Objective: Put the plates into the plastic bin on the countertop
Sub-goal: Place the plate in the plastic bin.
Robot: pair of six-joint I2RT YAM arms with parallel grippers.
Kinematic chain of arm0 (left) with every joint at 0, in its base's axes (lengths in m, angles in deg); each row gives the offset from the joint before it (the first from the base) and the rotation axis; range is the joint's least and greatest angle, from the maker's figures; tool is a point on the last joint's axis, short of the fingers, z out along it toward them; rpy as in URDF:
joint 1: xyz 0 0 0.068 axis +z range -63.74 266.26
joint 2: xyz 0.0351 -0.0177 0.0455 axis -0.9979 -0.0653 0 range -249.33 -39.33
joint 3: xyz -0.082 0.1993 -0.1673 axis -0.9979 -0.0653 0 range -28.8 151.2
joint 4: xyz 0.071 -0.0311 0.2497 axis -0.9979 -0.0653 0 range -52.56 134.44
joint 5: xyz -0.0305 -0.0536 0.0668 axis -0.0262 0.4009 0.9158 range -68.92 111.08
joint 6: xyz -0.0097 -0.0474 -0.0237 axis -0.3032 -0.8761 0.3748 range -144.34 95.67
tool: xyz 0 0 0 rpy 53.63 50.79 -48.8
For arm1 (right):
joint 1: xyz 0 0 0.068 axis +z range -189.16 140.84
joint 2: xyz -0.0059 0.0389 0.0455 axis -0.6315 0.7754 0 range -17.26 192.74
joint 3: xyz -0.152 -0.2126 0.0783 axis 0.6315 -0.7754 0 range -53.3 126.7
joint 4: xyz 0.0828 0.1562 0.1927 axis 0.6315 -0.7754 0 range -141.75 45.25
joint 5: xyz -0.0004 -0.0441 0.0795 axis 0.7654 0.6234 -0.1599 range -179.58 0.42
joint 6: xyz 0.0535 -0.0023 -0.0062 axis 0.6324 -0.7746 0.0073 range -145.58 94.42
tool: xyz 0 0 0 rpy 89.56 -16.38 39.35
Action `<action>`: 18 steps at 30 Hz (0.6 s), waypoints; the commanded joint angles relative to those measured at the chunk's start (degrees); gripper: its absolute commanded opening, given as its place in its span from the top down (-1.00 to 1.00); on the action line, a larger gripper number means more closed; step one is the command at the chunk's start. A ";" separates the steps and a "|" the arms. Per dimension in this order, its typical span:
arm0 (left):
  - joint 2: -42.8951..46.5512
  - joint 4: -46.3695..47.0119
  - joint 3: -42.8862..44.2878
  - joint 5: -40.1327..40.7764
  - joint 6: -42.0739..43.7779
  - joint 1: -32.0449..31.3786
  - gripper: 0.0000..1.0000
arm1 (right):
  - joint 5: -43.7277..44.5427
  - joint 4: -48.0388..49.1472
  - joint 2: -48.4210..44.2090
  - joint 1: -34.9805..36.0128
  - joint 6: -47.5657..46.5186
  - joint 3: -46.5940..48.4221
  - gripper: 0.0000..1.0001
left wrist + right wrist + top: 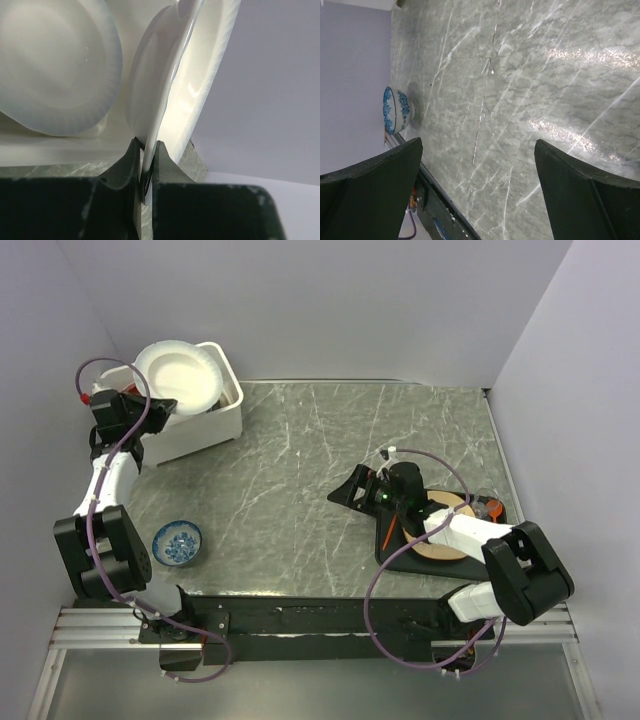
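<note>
Right now the coming move turns on the white plate (178, 375) and the plastic bin (222, 423) under it. The plate hangs over the bin's opening at the far left of the countertop (330, 450). It is held roughly flat with a slight tilt, and its face reaches away to the far right from the tool. The left gripper (146, 167) sits at the plate's near-left edge. Its jaws are pressed nearly together on the rim, with only the thin lip of the plate between the two fingers (125, 165). Just to the left in the wrist view, a second pale plate with a bluish rim (50, 65) leans against the bin's white wall, close beside the held one but apart from it. By my reading the left arm is the only one placed to release here, and the plate would have to go down alongside its neighbour.

The right gripper (479, 145) is spread wide and holds nothing. It hovers over bare stone near the black tray (350, 488), well apart from the bin
</note>
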 commanded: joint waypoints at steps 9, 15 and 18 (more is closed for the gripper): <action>1.05 10.93 -0.21 -1.92 -1.96 2.58 0.99 | -1.06 1.90 2.43 0.85 -0.95 3.87 -1.00; -0.88 12.52 -0.92 -2.53 -2.66 3.02 0.99 | -0.97 2.08 2.87 0.86 -0.87 3.78 -1.00; -2.29 13.04 -0.75 -2.97 -3.10 3.29 0.99 | -0.80 1.99 2.60 0.86 -0.78 3.43 -1.00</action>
